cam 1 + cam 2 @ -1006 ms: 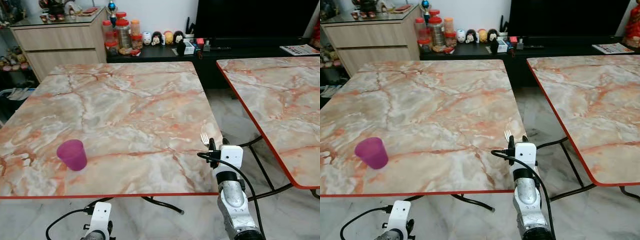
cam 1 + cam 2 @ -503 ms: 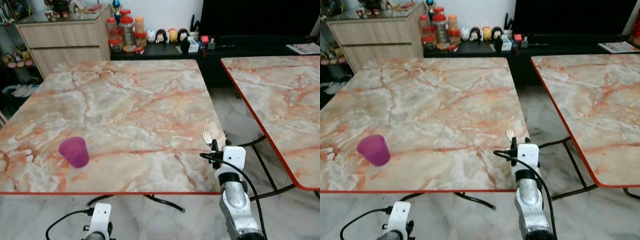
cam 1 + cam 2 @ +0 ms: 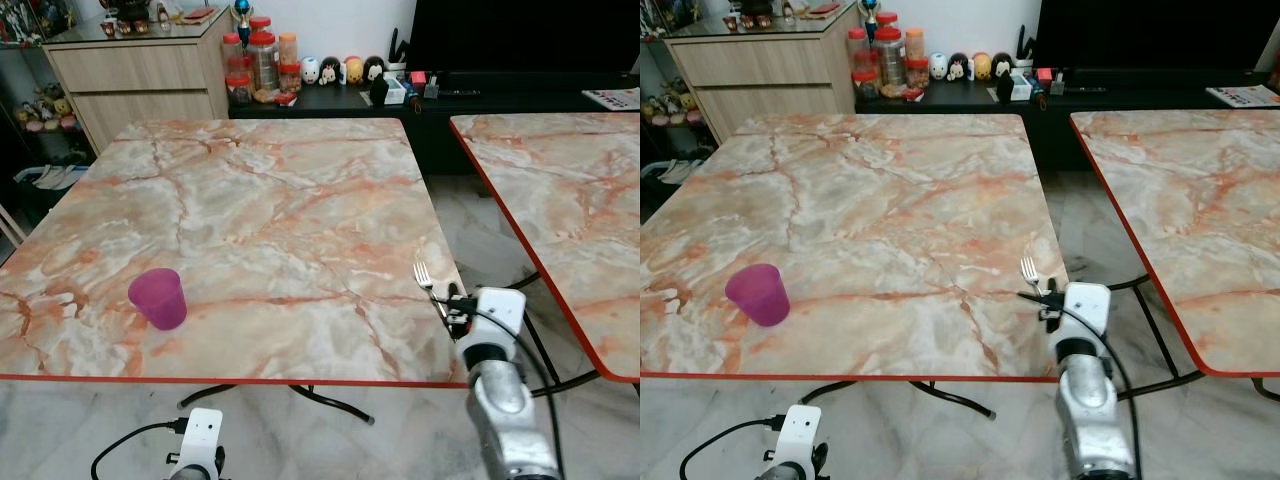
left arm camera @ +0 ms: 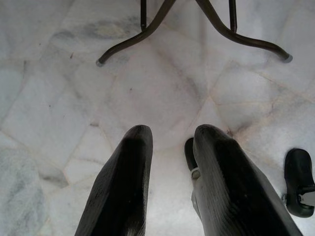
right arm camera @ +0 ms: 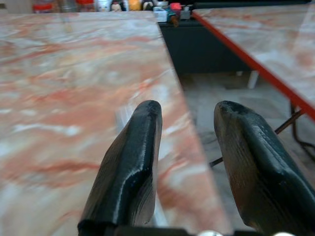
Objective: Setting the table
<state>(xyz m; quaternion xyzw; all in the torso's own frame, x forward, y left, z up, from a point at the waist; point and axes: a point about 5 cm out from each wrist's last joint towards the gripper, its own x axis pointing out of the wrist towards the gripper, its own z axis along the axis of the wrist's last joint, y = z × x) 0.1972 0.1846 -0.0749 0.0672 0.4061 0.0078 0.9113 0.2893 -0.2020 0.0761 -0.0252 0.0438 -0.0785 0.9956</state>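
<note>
The right end effector (image 3: 448, 300), two long black fingers on a silver arm with a white wrist block, sits at the near right corner of the pink-veined marble counter (image 3: 270, 200) with a red edge. A silver metal fork (image 3: 425, 278) lies on the counter beside it, tines forward and away from the robot, the handle running back under the left finger. The fork's long axis runs roughly along the arm's reach, slanting slightly toward the robot's left, and the tines lie over the counter's top just inside its right edge. In the right wrist view the fingers (image 5: 130, 172) stand visibly apart, and the head views show the fork lying free of them.

A translucent purple plastic cup (image 3: 158, 298) stands upright on the same counter, well apart from the fork, far to the left of the right end effector and near the front edge. The left end effector (image 4: 170, 182) hangs below the counter, pointing at the pale marble floor (image 4: 59, 98), fingers parted and empty. It is nearer the cup; the right arm has already laid the fork down and is moving away from it.
</note>
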